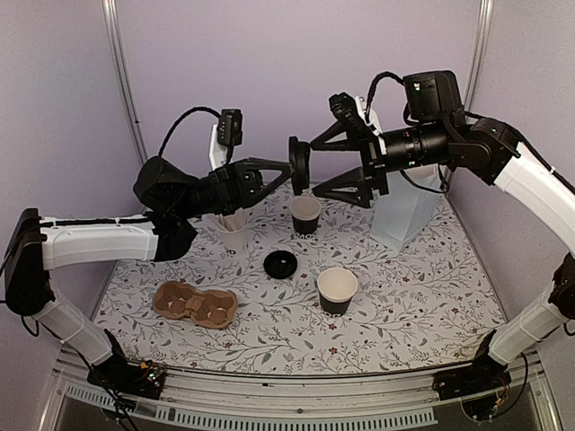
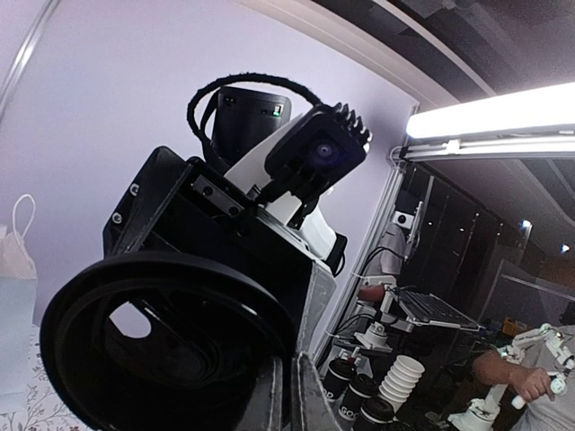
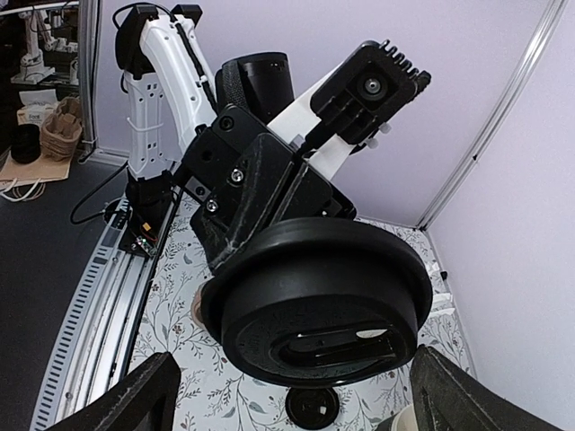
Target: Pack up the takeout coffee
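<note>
One cup (image 1: 305, 215) stood near the bag (image 1: 409, 215), the second cup (image 1: 337, 290) farther from it — likely light, crushable paper, best pinched gently at the rim — while the left gripper (image 1: 289, 166) clamped a lid (image 1: 300, 165) and the right gripper (image 1: 319, 169) gaped wide.

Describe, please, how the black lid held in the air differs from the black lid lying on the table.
The held lid stands on edge, up in the air; the lying lid rests flat. The held lid is gripped by the left gripper; nothing touches the lying lid. Both are black and round.
</note>
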